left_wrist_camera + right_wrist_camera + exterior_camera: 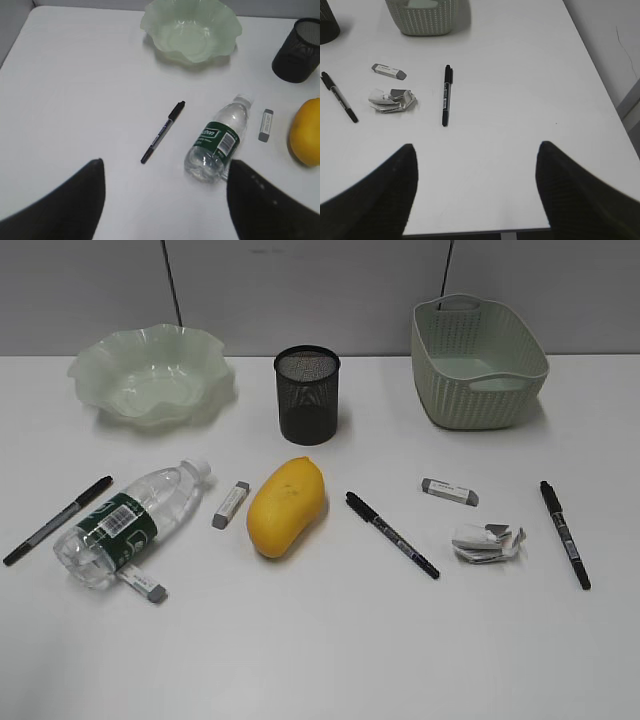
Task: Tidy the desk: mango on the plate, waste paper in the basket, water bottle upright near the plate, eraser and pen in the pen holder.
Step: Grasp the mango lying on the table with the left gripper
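Hovering above the plain white tabletop, I held my left gripper and my right gripper both wide apart, with nothing between the jaws of either.

Nearest my left gripper lay the small clear plastic water bottle with the dark green label, on its side, cap pointing toward the far edge, with a slim black pen just beside it. Past the bottle, a small grey eraser lay between it and the smooth yellow-orange mango. Farther off stood the black wire-mesh pen holder and the pale green wavy-rimmed plate, both apparently empty.

Nearest my right gripper lay another black pen, then the crumpled white waste paper, a second grey eraser and a third pen, with the pale green woven basket beyond.

I judged nothing had been put away yet. To begin well with the bottle, I should have come down across its labelled middle, squarely over the round body so it could not roll off, then tipped it upright near the plate.
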`<action>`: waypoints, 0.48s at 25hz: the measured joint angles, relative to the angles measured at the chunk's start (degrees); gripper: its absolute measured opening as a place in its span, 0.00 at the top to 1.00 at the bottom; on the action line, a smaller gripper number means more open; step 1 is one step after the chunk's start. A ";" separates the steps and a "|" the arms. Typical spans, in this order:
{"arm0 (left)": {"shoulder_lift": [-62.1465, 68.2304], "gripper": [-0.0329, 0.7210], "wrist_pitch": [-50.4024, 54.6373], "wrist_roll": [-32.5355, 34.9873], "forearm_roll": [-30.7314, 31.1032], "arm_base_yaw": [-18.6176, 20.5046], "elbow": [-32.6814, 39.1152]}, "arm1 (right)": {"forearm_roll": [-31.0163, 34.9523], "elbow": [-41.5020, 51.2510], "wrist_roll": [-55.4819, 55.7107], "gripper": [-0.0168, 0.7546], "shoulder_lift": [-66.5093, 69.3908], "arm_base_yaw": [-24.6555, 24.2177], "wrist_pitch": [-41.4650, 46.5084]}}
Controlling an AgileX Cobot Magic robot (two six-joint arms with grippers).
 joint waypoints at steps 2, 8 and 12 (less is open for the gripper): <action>6.50 0.19 -0.49 0.90 -1.34 0.00 -2.87 | 0.00 0.00 0.00 0.22 0.00 0.00 0.00; 25.38 0.19 -0.92 6.31 -10.00 -1.90 -11.00 | 0.00 0.00 0.00 0.22 0.00 0.00 0.00; 33.46 0.19 -0.85 7.38 -11.68 -8.12 -14.08 | 0.00 0.00 0.00 0.22 0.00 0.00 0.00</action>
